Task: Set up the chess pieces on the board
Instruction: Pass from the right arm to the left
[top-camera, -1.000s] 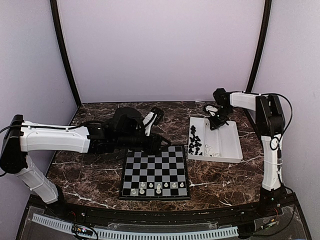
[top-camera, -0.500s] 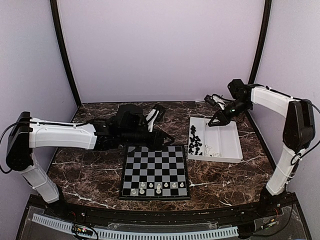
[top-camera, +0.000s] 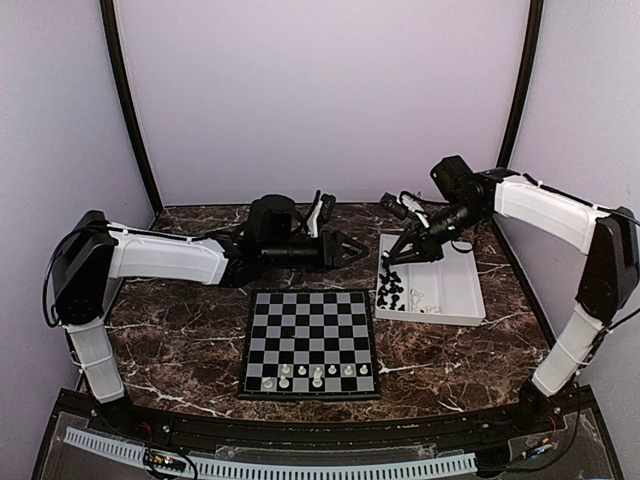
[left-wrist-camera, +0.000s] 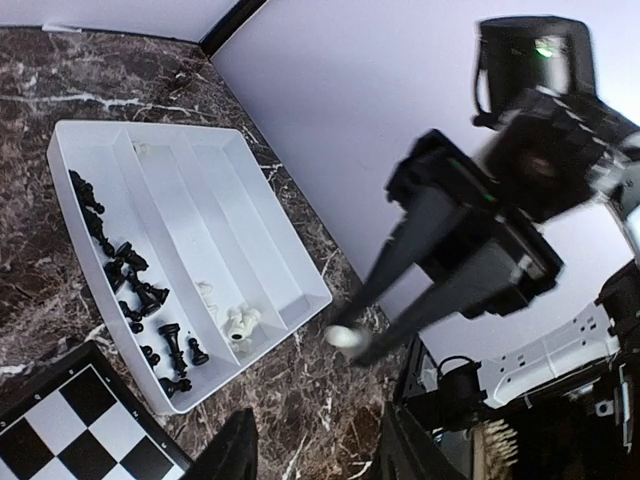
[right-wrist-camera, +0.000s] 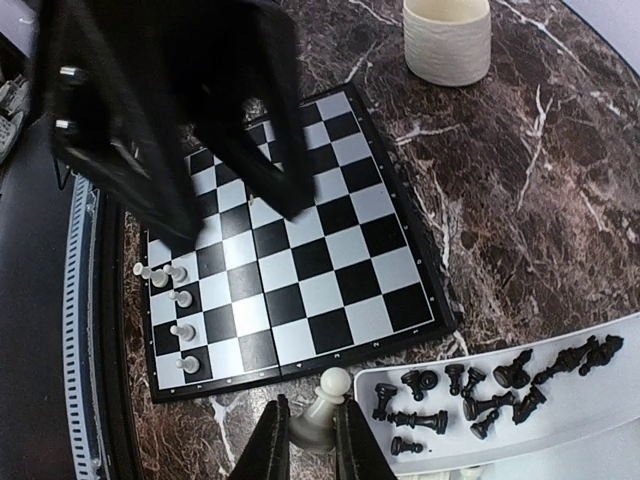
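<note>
While I watch from far away, my right claw (right-wrist-camera: 310, 445) is pinching a white pawn (right-wrist-camera: 322, 405) low down, with one finger on each side. The pawn lies on its side in the claw and touches nothing else. It hangs in the air near the far left corner of the white tray (top-camera: 455, 300), off to the right of the board's (top-camera: 310, 343) far edge.

My left claw (left-wrist-camera: 315, 455) is spread apart, and I see nothing between its fingers. It reaches out over the dark marble table (top-camera: 180, 350), past the far edge of the board, and points right at the other claw. The two claws are near each other but do not touch.

The board lies flat in the near middle of the table. A few white chessmen (top-camera: 310, 372) stand on its near rows, close to the middle.

The tray sits just to the right of the board. It has three long boxes side by side. Black pieces (left-wrist-camera: 130, 285) lie in a jumble in the box nearest the board. Some spare white pieces (left-wrist-camera: 235, 320) lie at the near end of the middle box.

A white ribbed cup (right-wrist-camera: 447, 38) stands on the table just off the board's far left corner.
</note>
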